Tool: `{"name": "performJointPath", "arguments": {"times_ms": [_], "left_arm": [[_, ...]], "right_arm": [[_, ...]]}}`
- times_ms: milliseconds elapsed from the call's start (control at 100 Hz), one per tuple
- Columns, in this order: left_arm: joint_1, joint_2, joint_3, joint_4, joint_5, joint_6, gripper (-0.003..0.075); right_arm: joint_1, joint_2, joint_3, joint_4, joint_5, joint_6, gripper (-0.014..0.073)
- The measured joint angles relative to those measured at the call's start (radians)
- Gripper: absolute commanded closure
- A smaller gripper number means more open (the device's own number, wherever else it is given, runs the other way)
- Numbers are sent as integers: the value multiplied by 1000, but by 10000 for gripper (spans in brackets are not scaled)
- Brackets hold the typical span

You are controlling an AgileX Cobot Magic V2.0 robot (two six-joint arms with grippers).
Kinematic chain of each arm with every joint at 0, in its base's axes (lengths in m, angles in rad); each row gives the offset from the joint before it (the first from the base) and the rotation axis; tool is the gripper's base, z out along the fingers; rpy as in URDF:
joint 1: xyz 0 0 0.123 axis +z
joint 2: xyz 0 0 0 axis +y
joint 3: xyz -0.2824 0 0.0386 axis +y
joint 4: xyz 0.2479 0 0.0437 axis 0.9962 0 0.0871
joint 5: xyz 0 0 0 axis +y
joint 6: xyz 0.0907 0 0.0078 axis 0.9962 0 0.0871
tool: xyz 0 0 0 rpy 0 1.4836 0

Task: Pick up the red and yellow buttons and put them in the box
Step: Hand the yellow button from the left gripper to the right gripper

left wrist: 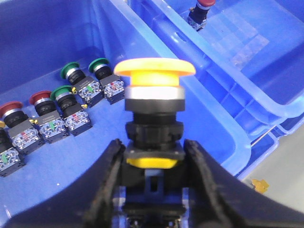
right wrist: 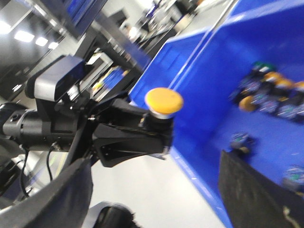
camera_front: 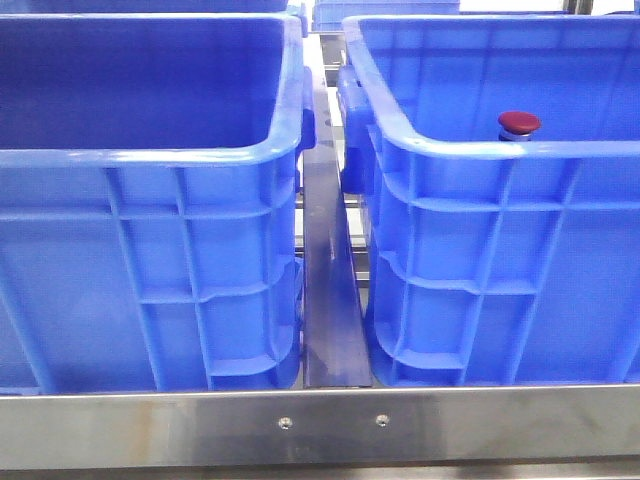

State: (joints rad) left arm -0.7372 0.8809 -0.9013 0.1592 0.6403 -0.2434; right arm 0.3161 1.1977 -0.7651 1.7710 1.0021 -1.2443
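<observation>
My left gripper [left wrist: 153, 148] is shut on the black body of the yellow button [left wrist: 154, 71], held upright above the left crate [left wrist: 42, 28]. The right wrist view shows that same yellow button [right wrist: 164, 100] in the left arm's black fingers. A red button [camera_front: 519, 123] stands inside the box [camera_front: 500, 150], the right-hand blue crate, well back from its near wall. In the left wrist view the red button [left wrist: 203, 6] sits on the floor of the box [left wrist: 251, 61]. My right gripper [right wrist: 154, 178] is open and holds nothing. Neither gripper shows in the front view.
Several more red and green push buttons [left wrist: 71, 102] lie in rows on the left crate's floor. The two crates stand side by side with a narrow metal strip [camera_front: 325, 280] between them. A steel rail [camera_front: 320, 425] runs along the near edge.
</observation>
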Motion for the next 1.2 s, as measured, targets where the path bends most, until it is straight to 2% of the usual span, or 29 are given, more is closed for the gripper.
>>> {"name": "performJointPath", "arguments": {"times_ms": [200,680,780,900,960,1060,1200], "left_arm": [[0,0,0,0,0,0,739],[0,0,0,0,0,0,739],[0,0,0,0,0,0,739],[0,0,0,0,-2,0,738],[0,0,0,0,-5,0,731],[0,0,0,2,-5,0,640],[-1,0,0,6,-5,0,372]], "right_arm": [[128,162,-144,0,-52,1,24],[271,423,-395,0,-78,44,39],[283,434,-417,0,-78,44,152],[283,434,-422,0,-80,46,349],[283,436,-422,0,-87,46,406],[283,436,-422,0,-88,47,434],[283,436,-422,0,-88,49,433]]}}
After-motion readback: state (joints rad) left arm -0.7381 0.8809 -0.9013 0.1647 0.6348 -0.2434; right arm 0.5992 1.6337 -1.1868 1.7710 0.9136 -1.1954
